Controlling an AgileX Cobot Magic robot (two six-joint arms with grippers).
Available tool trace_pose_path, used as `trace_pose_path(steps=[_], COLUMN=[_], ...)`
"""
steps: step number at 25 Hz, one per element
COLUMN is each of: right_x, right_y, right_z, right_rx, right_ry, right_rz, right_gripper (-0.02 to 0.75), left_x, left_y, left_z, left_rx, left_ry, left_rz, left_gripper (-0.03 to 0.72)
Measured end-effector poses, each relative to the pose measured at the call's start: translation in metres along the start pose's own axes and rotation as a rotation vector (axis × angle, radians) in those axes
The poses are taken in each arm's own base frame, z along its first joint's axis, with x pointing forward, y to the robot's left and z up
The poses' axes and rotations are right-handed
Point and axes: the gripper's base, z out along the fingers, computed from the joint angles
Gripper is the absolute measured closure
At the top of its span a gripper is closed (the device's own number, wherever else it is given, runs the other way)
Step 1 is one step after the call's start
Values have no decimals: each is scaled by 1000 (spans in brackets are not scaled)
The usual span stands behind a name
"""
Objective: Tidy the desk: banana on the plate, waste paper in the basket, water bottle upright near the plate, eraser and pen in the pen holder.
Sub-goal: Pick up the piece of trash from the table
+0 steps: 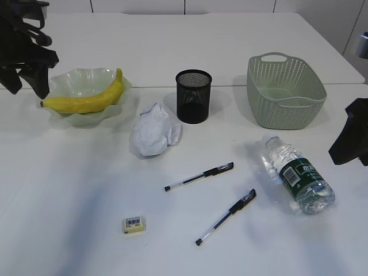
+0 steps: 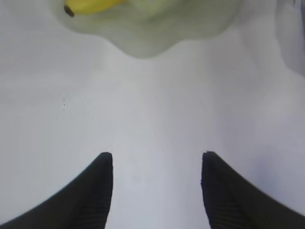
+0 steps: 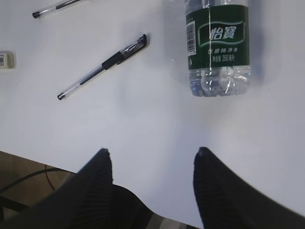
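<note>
Curved yellow banana (image 1: 86,100) lay in the ruffled translucent plate (image 1: 86,77), far left. Crumpled white paper (image 1: 154,131) sat beside the black mesh pen holder (image 1: 193,96). Clear ribbed water bottle (image 1: 296,178) lay flat, right. Left gripper (image 2: 156,164) and right gripper (image 3: 151,160) hung parted, empty.

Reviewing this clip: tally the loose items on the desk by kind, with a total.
Banana: 1
Plate: 1
Waste paper: 1
Pen holder: 1
Basket: 1
Water bottle: 1
Pens: 2
Eraser: 1
Total: 9
</note>
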Motion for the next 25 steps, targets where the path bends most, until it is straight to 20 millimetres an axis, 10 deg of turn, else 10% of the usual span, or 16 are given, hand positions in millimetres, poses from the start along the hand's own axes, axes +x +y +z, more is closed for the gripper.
trace_pose_path(steps=[25], right_x=[3], right_y=[1], right_z=[0], right_rx=[-8], right_ry=[30], right_rz=[0], right_gripper=[330], left_x=[125], left_y=[-8], left_z=[-40], left_rx=[59], left_ry=[1], left_rz=[-29], left_gripper=[287])
